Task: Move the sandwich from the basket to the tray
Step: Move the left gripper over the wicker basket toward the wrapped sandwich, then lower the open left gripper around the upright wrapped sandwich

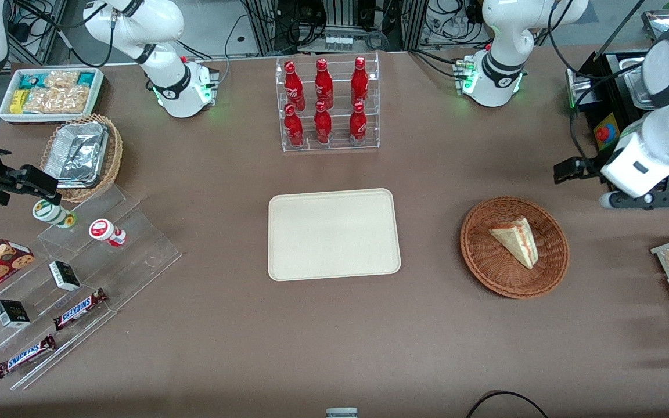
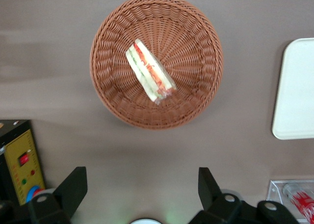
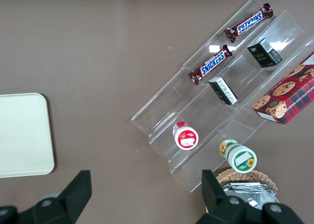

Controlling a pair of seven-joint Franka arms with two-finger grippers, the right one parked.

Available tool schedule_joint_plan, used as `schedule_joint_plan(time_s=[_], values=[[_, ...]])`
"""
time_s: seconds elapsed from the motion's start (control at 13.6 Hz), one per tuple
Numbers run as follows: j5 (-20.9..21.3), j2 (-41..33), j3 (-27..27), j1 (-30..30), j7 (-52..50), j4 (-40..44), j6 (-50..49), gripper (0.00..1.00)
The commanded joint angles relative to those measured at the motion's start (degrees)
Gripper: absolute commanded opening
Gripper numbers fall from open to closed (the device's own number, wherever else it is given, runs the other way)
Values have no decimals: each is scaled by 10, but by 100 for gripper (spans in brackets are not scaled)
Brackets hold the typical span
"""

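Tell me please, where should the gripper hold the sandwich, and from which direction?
Probably from above, closing across the two flat bread faces near the wedge's thick middle. The sandwich lies in the basket, whose rim blocks a side approach. The gripper hangs open, away from the basket.

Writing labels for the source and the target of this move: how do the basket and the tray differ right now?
The basket is round, woven, reddish-brown wicker; the tray is a flat, smooth, cream rectangle with rounded corners. The basket holds the sandwich; the tray holds nothing. The basket is smaller and deeper than the tray. Both rest on the brown table, side by side. The gripper is open, above the table near the basket.
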Motion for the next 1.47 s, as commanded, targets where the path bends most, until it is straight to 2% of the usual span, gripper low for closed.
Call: schedule_joint_plan(time_s=[0.0, 0.37, 0.66, 1.25, 1.4], values=[[6, -9, 0, -4, -30, -76, 83, 100], [6, 2, 0, -4, -56, -158, 202, 100], [6, 24, 0, -4, -122, -163, 236, 100], [5, 85, -1, -23, -439, -176, 357, 100], [7, 93, -1, -29, -456, -175, 363, 100]])
